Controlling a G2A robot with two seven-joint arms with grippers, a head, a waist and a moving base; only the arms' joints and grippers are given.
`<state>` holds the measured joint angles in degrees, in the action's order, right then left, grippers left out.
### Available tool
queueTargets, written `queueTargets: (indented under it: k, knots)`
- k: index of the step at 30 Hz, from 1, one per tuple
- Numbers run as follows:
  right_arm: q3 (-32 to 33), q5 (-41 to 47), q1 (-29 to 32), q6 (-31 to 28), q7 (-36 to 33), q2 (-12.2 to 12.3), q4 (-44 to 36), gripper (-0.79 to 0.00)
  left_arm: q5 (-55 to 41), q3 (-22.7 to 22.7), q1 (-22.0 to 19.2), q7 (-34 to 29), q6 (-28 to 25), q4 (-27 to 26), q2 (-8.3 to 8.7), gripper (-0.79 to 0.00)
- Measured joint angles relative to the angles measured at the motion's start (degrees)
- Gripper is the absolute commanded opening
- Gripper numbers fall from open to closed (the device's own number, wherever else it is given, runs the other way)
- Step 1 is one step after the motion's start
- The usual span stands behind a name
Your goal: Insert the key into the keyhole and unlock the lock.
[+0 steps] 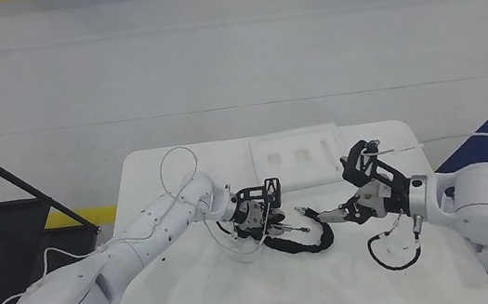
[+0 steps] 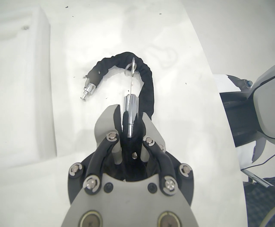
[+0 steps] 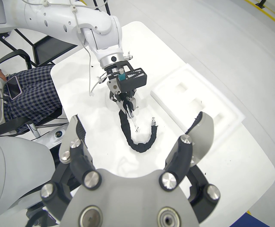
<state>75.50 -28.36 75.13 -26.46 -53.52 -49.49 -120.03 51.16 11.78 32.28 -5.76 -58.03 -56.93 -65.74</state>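
Note:
The lock is a black fabric-sleeved chain [image 2: 148, 86] with a chrome cylinder [image 2: 130, 107] at one end. My left gripper [image 2: 129, 114] is opening around that cylinder. A thin key [image 2: 131, 86] sticks out of the cylinder's keyhole, its ring [image 2: 131, 66] inside the chain's curve. The chain's chrome pin end [image 2: 87, 91] lies free on the table, out of the cylinder. My right gripper [image 3: 138, 118] is open and holds nothing, a short way off from the chain's curve [image 3: 139, 147]. In the top view the left gripper [image 1: 268, 219] and right gripper [image 1: 328, 216] face each other across the chain [image 1: 317, 240].
A white foam tray [image 1: 296, 156] with several recesses lies on the far side of the white table [image 1: 246, 302], just behind the lock. The table's rounded edges are close to both arms.

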Motion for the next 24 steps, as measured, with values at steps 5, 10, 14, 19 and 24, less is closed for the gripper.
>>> queueTargets:
  k: [5,10,14,19,24]
  knots:
    - [-1.75,-2.23,-1.69,-3.32,1.60,-0.17,2.18,0.000,-0.13,0.83,-0.58,1.85,0.03,1.62,-1.07,0.000]
    - [-3.11,-4.68,-3.86,-7.71,4.68,-0.38,5.07,0.000,0.19,2.44,-2.97,6.53,0.03,1.55,-0.57,0.000]
    - [-4.21,-5.31,-6.17,-11.41,7.15,-0.62,8.10,0.000,0.69,4.16,-5.64,11.36,0.03,0.83,1.00,0.000]
    - [-5.82,-3.80,-10.81,-16.95,10.16,-1.06,13.46,0.000,1.64,6.36,-9.29,17.09,0.03,-0.18,3.56,0.000]
    - [-8.35,-0.46,-18.27,-23.30,9.98,-1.61,20.49,0.000,0.75,7.51,-13.05,20.41,0.03,-0.03,5.69,0.000]
